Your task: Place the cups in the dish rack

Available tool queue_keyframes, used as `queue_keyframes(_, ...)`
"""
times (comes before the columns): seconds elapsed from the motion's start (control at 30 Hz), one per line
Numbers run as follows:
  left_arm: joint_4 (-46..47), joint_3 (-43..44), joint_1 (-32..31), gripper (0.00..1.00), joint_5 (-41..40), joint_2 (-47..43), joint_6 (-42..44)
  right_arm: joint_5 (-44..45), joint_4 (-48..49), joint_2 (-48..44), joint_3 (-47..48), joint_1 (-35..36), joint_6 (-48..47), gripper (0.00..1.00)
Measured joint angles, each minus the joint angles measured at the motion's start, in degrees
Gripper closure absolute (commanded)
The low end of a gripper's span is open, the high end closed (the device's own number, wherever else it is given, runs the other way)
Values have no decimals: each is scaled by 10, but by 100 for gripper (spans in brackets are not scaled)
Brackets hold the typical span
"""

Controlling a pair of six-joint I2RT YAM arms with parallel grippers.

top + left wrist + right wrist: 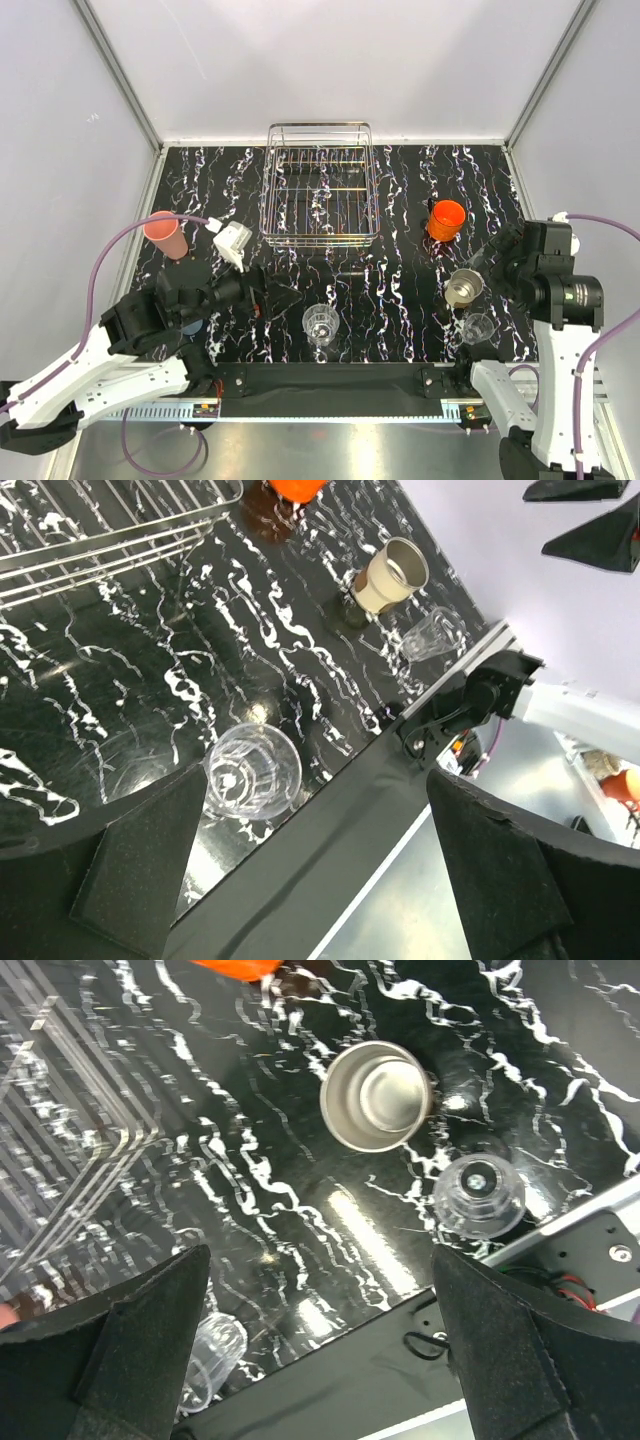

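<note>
The silver wire dish rack [320, 185] stands empty at the back middle. An orange mug [446, 219] sits to its right and a salmon-pink tumbler [165, 234] to its left. A beige metallic cup [463, 288] and a clear glass [479, 328] stand near the right arm. Another clear glass [320, 325] stands at the front middle. My left gripper [272, 292] hovers open, with that glass [253, 771] beside its left finger [140, 860]. My right gripper [490, 255] hangs open above the metallic cup [376, 1096] and the glass [478, 1196]. Neither holds anything.
A bit of light blue cup [189, 326] shows under the left arm. White walls close in the black marbled table [400, 300] on three sides. A black strip [330, 378] with the arm bases runs along the near edge.
</note>
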Motion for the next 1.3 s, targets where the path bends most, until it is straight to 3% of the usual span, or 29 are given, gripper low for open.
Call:
queue_keyframes(0.17,-23,16,0,1,5,5,3,24,-1,22,-11,0,-4,1)
queue_keyframes(0.3,-34,17,0,1,23,5,3,37,-2,39,-16,0,-13,10)
queue_keyframes(0.43,-40,23,0,1,26,7,2,49,7,74,-16,0,-31,8)
queue_keyframes(0.83,-58,72,0,1,16,29,-1,92,159,288,25,0,-77,3)
queue_keyframes(1.3,-68,72,0,1,15,32,-12,45,251,430,33,0,-117,8)
